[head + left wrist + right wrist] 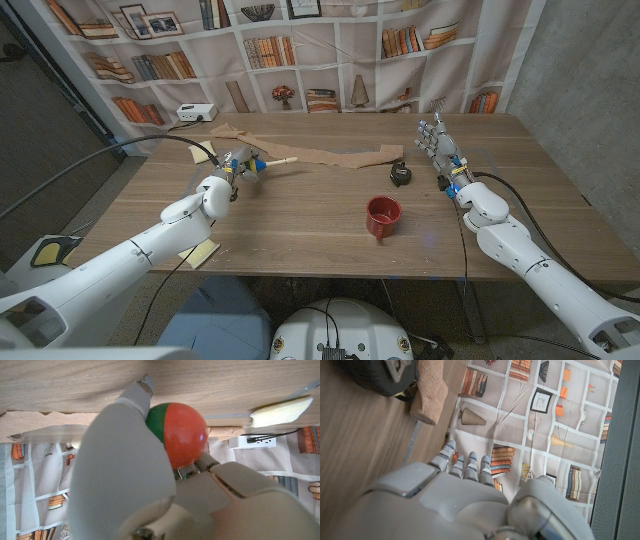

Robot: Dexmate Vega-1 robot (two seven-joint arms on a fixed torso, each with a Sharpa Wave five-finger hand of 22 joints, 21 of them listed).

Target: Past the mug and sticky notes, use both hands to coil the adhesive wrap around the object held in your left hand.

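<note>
The head view is evenly lit and rather soft, with only faint shadows under the red mug [383, 216] and the arms on the surface [300, 215], and straight lines bend a little toward the picture's edges. In the left wrist view the left hand [150, 490] is very near the camera and blurred, while a small white glare sits on the red and green ball [182, 432]. The right wrist view is bright, with the right hand [445, 505] out of focus and the bookshelf backdrop [545, 420] sharper.

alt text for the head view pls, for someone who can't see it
Two white robot arms reach over a wooden table: the left robot hand holds a wooden-handled object off the surface, the right robot hand is raised, fingers apart, holding nothing. A tan wrap lies along the far side, a red mug nearer, yellow sticky notes at the near edge.
</note>
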